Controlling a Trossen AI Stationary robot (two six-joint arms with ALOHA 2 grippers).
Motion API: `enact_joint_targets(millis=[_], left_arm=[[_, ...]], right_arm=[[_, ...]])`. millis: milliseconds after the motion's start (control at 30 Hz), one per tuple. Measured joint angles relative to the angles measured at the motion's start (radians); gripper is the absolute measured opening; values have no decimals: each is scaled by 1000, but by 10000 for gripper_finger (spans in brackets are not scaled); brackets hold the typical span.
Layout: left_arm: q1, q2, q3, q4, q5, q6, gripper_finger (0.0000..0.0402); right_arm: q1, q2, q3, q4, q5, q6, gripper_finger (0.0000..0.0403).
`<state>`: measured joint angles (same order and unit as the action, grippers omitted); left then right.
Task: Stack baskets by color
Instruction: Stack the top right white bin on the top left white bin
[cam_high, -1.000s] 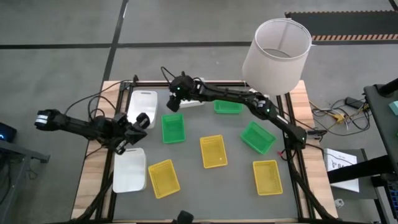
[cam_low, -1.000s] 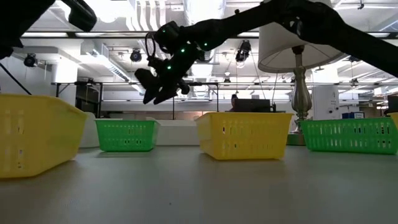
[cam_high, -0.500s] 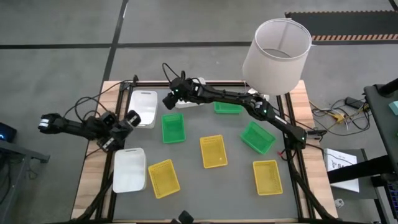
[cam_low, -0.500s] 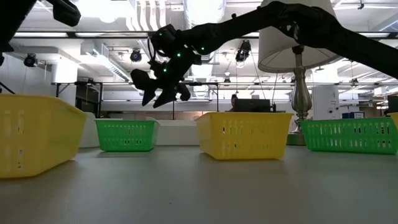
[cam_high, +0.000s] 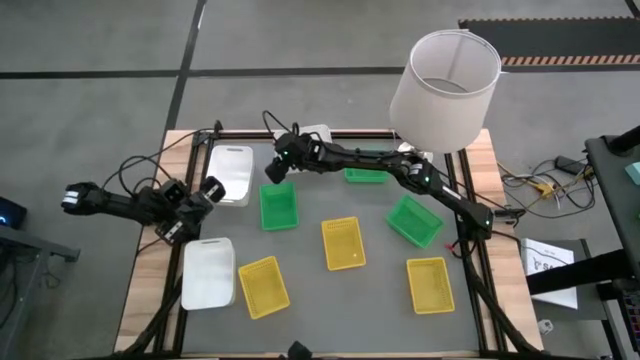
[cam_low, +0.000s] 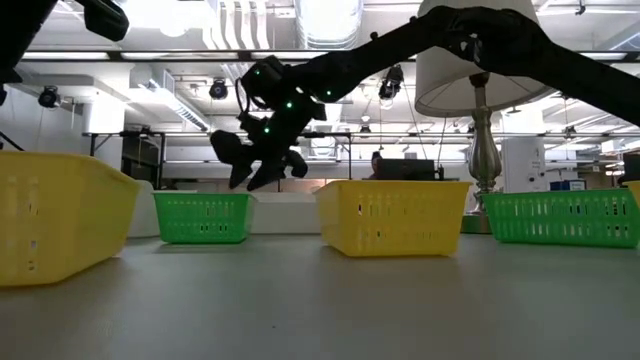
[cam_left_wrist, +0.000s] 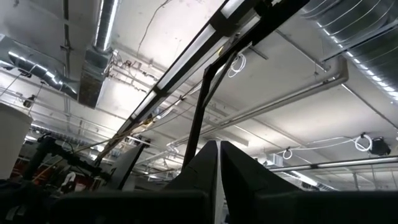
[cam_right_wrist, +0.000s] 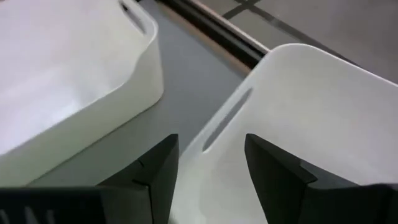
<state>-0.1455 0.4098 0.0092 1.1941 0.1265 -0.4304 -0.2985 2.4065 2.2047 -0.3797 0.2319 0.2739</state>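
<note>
Nine baskets lie on the grey table. The white ones are one at the far left (cam_high: 228, 172), one at the near left (cam_high: 208, 272) and one at the far edge (cam_high: 318, 132), mostly hidden under my right arm. Green baskets (cam_high: 279, 205) (cam_high: 366, 173) (cam_high: 414, 220) and yellow baskets (cam_high: 343, 243) (cam_high: 263, 286) (cam_high: 430, 284) rest flat on their bottoms. My right gripper (cam_high: 274, 167) hangs open, slanting down. Its fingers stand on either side of the far white basket's slotted end rim (cam_right_wrist: 225, 124) without touching it. My left gripper (cam_high: 208, 190) is shut and points up at the ceiling (cam_left_wrist: 217, 149).
A large white lampshade (cam_high: 445, 75) stands at the far right corner on a lamp stem (cam_low: 484, 140). Dark frame rails (cam_right_wrist: 217, 28) run along the table's far edge. Cables hang around the left arm.
My right gripper has sunk toward the far white basket and rolled a little at the wrist, staying open. My left gripper has drawn back toward the table's left edge, away from the far-left white basket, and then kept still.
</note>
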Motion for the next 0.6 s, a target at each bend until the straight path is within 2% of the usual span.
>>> enact_joint_targets(millis=[167,333,600], left_arm=[[0,1,0,0,0,1,4],[0,1,1,1,-1,2,4],[0,1,1,1,-3,2,4]], right_arm=[[2,1,-2,-1,-4,-21,178],[2,1,-4,71,-3,-21,178],[2,1,-77,129,4,-12,178]])
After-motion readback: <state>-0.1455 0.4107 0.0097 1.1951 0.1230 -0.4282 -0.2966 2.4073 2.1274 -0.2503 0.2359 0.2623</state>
